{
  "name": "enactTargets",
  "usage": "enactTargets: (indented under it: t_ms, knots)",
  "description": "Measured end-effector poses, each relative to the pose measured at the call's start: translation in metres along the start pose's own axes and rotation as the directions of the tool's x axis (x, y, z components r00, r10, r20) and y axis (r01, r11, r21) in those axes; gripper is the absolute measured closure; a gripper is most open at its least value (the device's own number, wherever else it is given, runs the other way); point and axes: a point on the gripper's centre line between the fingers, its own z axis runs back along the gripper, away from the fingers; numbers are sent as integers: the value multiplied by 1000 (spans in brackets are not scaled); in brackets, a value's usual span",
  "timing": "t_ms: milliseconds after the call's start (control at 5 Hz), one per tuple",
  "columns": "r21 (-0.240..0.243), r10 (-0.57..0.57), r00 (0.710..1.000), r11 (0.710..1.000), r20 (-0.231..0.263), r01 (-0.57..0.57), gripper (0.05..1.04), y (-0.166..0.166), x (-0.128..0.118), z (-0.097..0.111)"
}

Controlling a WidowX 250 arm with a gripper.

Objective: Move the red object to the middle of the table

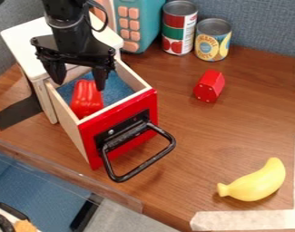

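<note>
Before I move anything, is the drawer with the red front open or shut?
Open: the drawer is pulled out from the white cabinet, so its blue floor and the red pepper inside are visible.

A glossy, ridged red pepper (87,103) lies inside the open drawer (148,105).

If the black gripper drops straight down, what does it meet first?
Likely the shiny red toy pepper in the red-fronted wooden drawer; depth is unclear, so the gripper could catch the side wall first.
</note>
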Motion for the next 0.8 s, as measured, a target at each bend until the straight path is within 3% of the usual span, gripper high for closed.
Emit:
enactTargets:
  t_ms: [800]
  knots:
    - [23,14,1000,1000,-12,-14,83,1,1,-23]
